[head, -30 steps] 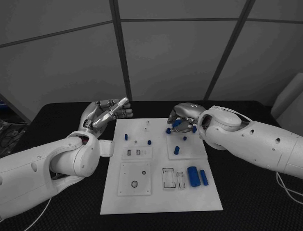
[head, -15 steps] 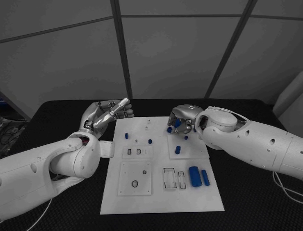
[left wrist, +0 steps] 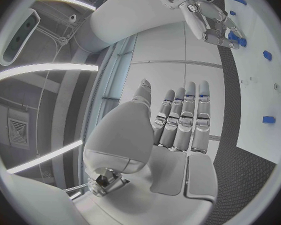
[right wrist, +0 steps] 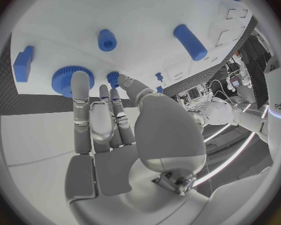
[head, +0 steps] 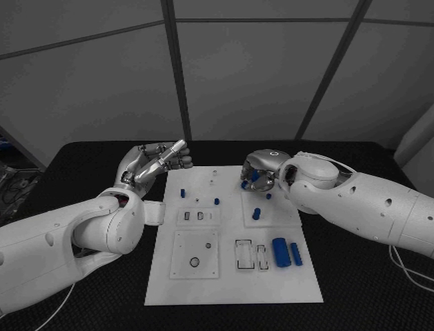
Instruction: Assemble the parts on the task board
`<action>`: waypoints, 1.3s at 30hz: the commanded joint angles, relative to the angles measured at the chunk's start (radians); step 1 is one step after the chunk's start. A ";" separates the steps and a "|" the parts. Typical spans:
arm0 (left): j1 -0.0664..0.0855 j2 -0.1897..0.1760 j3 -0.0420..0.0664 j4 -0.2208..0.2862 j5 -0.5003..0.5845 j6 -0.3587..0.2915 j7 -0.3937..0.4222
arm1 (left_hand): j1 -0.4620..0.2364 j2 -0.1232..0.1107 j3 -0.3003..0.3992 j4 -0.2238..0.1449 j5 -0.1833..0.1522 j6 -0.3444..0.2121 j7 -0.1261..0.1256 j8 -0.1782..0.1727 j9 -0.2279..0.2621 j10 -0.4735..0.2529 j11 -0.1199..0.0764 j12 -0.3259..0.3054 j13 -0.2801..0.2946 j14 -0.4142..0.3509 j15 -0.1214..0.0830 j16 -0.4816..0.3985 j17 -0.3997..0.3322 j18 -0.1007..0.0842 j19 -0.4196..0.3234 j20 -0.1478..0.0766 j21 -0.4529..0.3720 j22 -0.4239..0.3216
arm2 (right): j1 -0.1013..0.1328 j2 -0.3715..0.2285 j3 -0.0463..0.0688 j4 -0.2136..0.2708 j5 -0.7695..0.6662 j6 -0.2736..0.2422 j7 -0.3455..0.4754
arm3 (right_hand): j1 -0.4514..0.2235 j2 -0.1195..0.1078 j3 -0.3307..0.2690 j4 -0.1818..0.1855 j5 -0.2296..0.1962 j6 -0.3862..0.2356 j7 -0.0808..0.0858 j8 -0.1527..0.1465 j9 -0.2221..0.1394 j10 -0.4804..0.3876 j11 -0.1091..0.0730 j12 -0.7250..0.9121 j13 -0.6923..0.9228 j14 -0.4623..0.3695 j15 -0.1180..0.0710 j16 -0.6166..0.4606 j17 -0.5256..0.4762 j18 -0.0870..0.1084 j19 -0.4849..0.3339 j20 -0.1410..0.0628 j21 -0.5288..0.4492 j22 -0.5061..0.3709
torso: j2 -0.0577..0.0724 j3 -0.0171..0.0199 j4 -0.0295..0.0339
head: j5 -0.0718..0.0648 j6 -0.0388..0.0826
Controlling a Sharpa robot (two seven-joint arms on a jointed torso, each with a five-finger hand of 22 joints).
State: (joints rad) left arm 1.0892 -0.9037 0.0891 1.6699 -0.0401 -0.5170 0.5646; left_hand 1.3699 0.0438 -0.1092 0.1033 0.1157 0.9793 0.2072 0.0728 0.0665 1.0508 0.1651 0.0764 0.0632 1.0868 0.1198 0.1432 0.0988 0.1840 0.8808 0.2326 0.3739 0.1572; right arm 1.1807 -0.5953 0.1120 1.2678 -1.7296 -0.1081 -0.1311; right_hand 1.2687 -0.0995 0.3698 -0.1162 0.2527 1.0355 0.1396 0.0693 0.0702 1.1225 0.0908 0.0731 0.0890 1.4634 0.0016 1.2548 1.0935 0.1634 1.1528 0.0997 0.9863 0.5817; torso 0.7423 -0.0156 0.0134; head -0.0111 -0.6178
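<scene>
In the head view, your right robot hand (head: 259, 176) is hardly moving from half a second ago; it is hovering at the far right of the task board (head: 234, 283), so placing is not finished. Your left robot hand (head: 155, 163) is staying raised, fingers apart, holding nothing, over the tabletop (head: 97, 158) off the board's far left edge.

In the left wrist view, wide free room is lying between both hands.

In the right wrist view, the fingers are touching a blue gear (right wrist: 67, 80); whether they are gripping it I cannot tell. Blue pegs (right wrist: 190, 42) are standing nearby.
</scene>
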 commanded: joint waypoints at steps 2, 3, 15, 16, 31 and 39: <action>0.001 -0.001 0.001 0.002 -0.004 0.014 -0.001 | -0.009 0.001 -0.006 -0.001 -0.003 -0.001 0.005 -0.006 -0.002 -0.005 0.002 -0.006 0.000 -0.005 0.006 -0.004 0.001 -0.001 0.007 0.001 0.006 0.000 | 0.002 0.004 0.001 -0.003 -0.004 0.008 -0.001 | 0.006 0.006 0.015 0.003 0.000 0.001 0.006 -0.001 0.001 0.015 -0.002 0.005 0.000 0.042 0.002 0.016 0.016 0.001 0.012 -0.002 0.021 0.026 | 0.003 -0.0002 0.0007 | 0.002 -0.002; 0.001 -0.001 0.001 0.002 -0.004 0.014 -0.002 | -0.009 0.002 -0.006 -0.001 -0.003 -0.001 0.005 -0.006 -0.002 -0.005 0.002 -0.006 0.000 -0.006 0.006 -0.005 0.001 -0.001 0.007 0.001 0.006 0.000 | 0.002 0.004 0.001 -0.003 -0.004 0.009 -0.001 | 0.006 0.006 0.019 0.004 0.000 0.002 0.006 -0.001 0.001 0.019 -0.003 0.006 0.000 0.042 0.002 0.020 0.020 0.000 0.014 -0.002 0.027 0.034 | 0.003 -0.0003 0.0009 | 0.002 -0.002; 0.001 -0.001 0.001 0.002 -0.004 0.009 -0.016 | -0.003 0.010 -0.001 -0.006 -0.003 -0.002 0.006 -0.007 -0.001 -0.008 0.003 -0.010 0.000 -0.007 0.007 -0.011 0.001 -0.002 0.007 0.002 0.006 -0.001 | 0.002 0.013 0.000 -0.007 0.007 0.017 -0.003 | 0.014 0.014 0.061 0.011 -0.009 0.018 0.006 0.004 0.004 0.062 -0.010 0.012 0.002 0.045 -0.004 0.061 0.063 -0.007 0.026 -0.004 0.077 0.092 | 0.004 -0.0006 0.0013 | 0.003 -0.008; 0.001 -0.001 0.001 0.002 -0.004 0.009 -0.016 | -0.003 0.010 -0.001 -0.006 -0.003 -0.002 0.006 -0.007 -0.001 -0.008 0.003 -0.010 0.000 -0.007 0.007 -0.011 0.001 -0.002 0.007 0.002 0.006 -0.001 | 0.002 0.013 0.000 -0.008 0.008 0.019 -0.004 | 0.015 0.014 0.065 0.012 -0.011 0.020 0.006 0.005 0.004 0.065 -0.010 0.011 0.002 0.045 -0.004 0.064 0.066 -0.007 0.026 -0.004 0.081 0.095 | 0.004 -0.0006 0.0014 | 0.002 -0.008; 0.002 -0.004 0.001 0.002 -0.003 0.010 -0.021 | -0.001 0.012 0.000 -0.007 -0.003 -0.002 0.006 -0.008 -0.002 -0.009 0.003 -0.011 0.000 -0.007 0.007 -0.013 0.001 -0.002 0.007 0.002 0.006 -0.002 | 0.002 0.021 0.000 -0.011 0.000 0.024 -0.026 | 0.036 0.011 0.104 0.004 -0.027 0.041 0.014 0.008 0.007 0.087 -0.009 0.004 0.001 0.042 -0.005 0.082 0.080 -0.013 0.029 -0.003 0.120 0.138 | 0.007 -0.0006 0.0028 | 0.002 -0.011; 0.002 -0.004 0.001 0.003 0.000 0.013 -0.022 | -0.001 0.013 0.000 -0.007 -0.003 -0.002 0.006 -0.008 -0.002 -0.010 0.003 -0.011 0.000 -0.007 0.007 -0.013 0.001 -0.002 0.006 0.002 0.006 -0.002 | 0.002 0.013 0.000 0.009 -0.015 -0.047 -0.033 | 0.061 0.015 0.128 -0.012 -0.026 0.063 0.016 0.016 0.010 0.112 -0.011 0.010 0.006 0.042 -0.008 0.093 0.089 -0.017 0.041 -0.003 0.153 0.180 | 0.007 0.0001 0.0027 | 0.003 -0.008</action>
State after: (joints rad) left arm 1.0895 -0.9082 0.0891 1.6705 -0.0387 -0.5162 0.5403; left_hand 1.3699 0.0437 -0.1091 0.1034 0.1157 0.9792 0.2072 0.0695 0.0666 1.0472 0.1685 0.0715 0.0631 1.0832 0.1233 0.1356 0.0986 0.1839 0.8807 0.2326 0.3739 0.1562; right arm 1.1822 -0.5795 0.1123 1.2685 -1.7299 -0.1079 -0.1531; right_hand 1.3203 -0.0876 0.4924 -0.1287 0.2255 1.0932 0.1556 0.0810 0.0789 1.2297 0.0806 0.0768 0.0925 1.4633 0.0016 1.3443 1.1816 0.1633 1.1850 0.0964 1.1367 0.7585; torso 0.7493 -0.0163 0.0159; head -0.0094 -0.6270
